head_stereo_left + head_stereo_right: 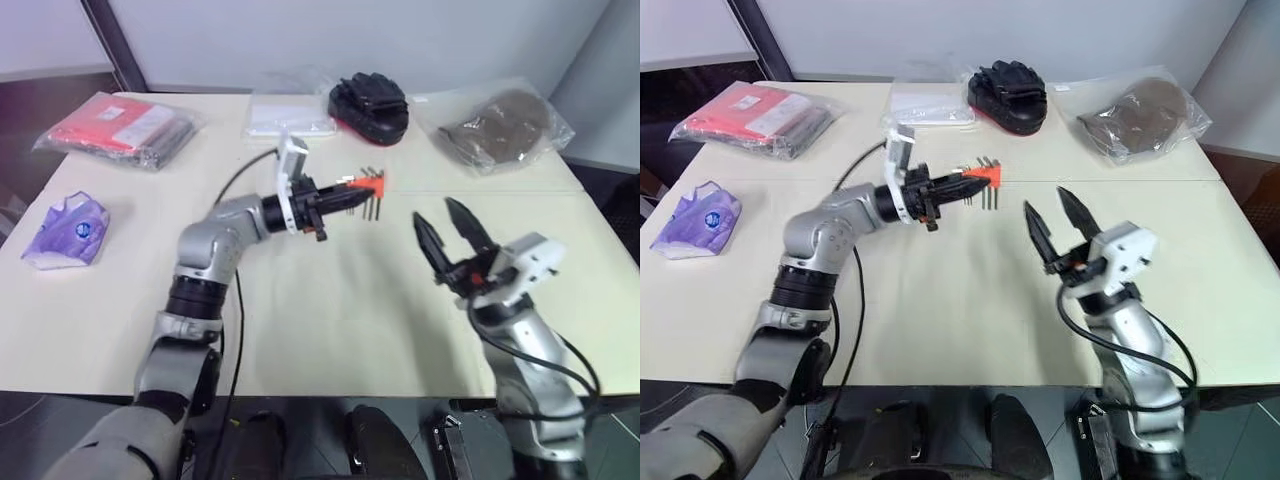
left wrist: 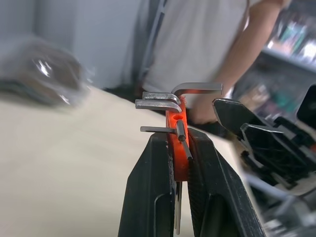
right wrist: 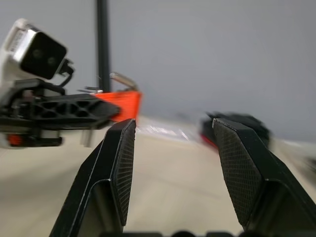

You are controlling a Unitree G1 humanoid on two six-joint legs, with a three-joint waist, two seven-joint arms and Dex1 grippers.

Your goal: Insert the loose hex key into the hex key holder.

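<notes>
Several grey keys are seated in the orange-red holder [image 1: 366,183], their long legs hanging down and their bent ends lined up along its upper edge; in the left wrist view one thinner key [image 2: 163,130] lies crosswise on the block's face. Whether this is the loose key cannot be told. The holder is clamped between the closed fingers of the left gripper [image 1: 335,200] and held above the table [image 1: 330,310], near its centre. The right gripper [image 1: 448,238] is kept apart from it, toward 4 o'clock, with its fingers spread and nothing between them.

Around the table, bagged goods are laid: a red packet [image 1: 120,128] at 10 o'clock, a purple mask [image 1: 68,230] at 9 o'clock, a clear packet [image 1: 290,115] and a black item [image 1: 370,105] at 12 o'clock, a brown bag [image 1: 505,125] at 2 o'clock. A person [image 2: 207,44] is seen beyond the table edge.
</notes>
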